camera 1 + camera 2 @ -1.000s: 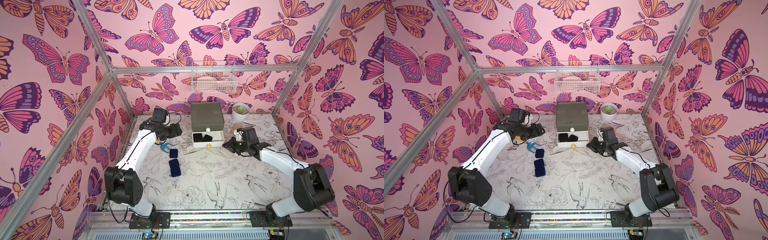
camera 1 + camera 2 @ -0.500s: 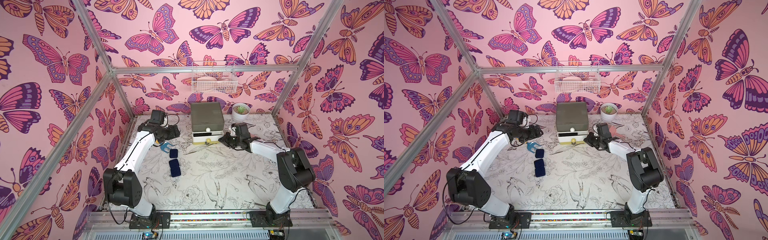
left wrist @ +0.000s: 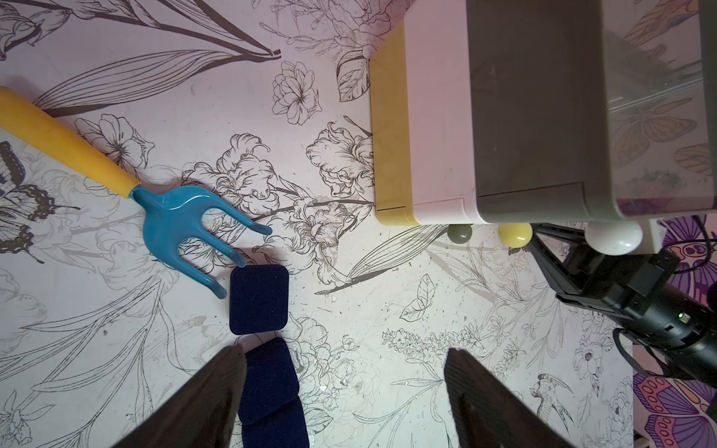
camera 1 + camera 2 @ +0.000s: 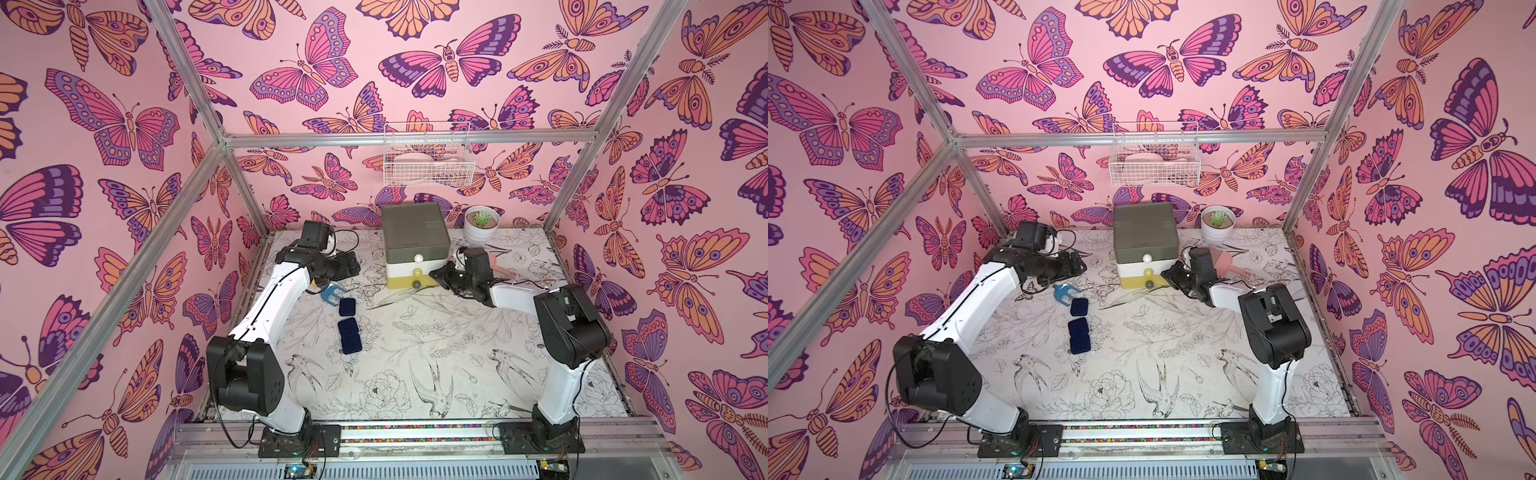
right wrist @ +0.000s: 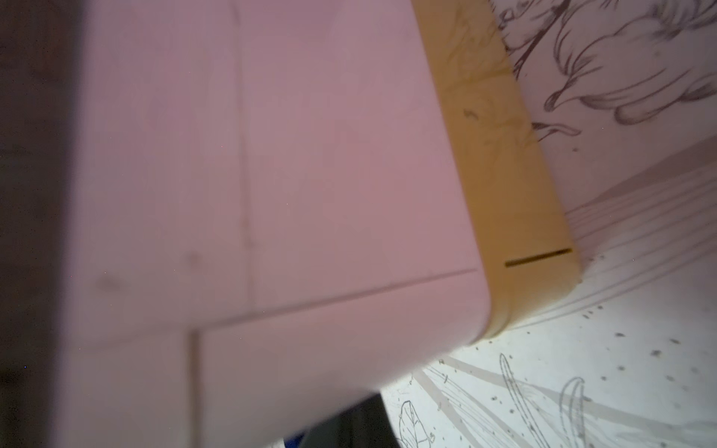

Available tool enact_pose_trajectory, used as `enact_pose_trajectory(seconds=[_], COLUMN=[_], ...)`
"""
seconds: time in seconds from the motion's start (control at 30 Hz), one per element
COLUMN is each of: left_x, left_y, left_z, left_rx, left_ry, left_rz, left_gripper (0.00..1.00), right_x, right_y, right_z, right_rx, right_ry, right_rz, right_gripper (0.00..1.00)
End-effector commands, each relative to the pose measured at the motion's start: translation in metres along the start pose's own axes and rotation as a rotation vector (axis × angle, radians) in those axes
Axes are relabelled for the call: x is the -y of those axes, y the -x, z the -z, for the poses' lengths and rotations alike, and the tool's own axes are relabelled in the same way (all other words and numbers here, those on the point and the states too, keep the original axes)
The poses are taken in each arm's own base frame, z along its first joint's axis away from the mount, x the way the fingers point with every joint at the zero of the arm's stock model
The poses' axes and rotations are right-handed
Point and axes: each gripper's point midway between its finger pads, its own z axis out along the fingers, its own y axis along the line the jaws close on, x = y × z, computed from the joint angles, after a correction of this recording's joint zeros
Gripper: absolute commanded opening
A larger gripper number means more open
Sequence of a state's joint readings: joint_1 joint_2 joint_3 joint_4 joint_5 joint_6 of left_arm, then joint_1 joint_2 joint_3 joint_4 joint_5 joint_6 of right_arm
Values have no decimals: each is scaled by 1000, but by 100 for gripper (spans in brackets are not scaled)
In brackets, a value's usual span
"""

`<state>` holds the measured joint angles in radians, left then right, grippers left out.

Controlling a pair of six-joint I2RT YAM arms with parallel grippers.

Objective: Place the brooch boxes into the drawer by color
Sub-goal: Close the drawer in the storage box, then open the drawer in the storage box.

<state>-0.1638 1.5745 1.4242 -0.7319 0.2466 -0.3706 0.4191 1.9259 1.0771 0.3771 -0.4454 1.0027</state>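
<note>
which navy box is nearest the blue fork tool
The single navy box lying apart, right by the blue fork; the other two navy boxes lie together, farther from it.

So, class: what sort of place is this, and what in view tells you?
Most likely a staged robot test cell, not a home: butterfly-print panels on an aluminium frame, two robot arms bolted to a front rail, and props like the drawer chest and potted plant.

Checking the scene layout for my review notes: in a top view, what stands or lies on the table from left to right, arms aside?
Blue-pronged plastic fork tool with yellow handle → navy velvety rounded-square brooch boxes → three-tier olive-white-yellow drawer chest → white round pot with green succulent.
</note>
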Motion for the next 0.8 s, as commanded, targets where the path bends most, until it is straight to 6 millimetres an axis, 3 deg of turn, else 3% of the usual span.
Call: enact_pose_trajectory(seconds=[0.0,0.2,0.3,0.47,0.6,0.77], left_x=[-1,-2,-1,1,2,1], left_y=[-3,-5,-4,0,0,-6], left_z=[6,3,1,-1,0,5], left_rx=[11,8,5,5,6,9], left_ry=[-7,-11,-15,-22,-24,-24], left_rz=[-12,-4,-7,-9,-9,-18], left_gripper=[87,87,87,87,87,87], right_x=[-28,-8,8,7,5,8], right_y=[23,-5,-27,-55,-63,-60], right_z=[6,33,32,11,-9,-19], right_rx=[108,122,89,56,83,141], right_ry=[120,146,123,109,123,170], right_rz=[4,-92,-160,-185,-195,-204], right_gripper=[0,37,42,45,47,50])
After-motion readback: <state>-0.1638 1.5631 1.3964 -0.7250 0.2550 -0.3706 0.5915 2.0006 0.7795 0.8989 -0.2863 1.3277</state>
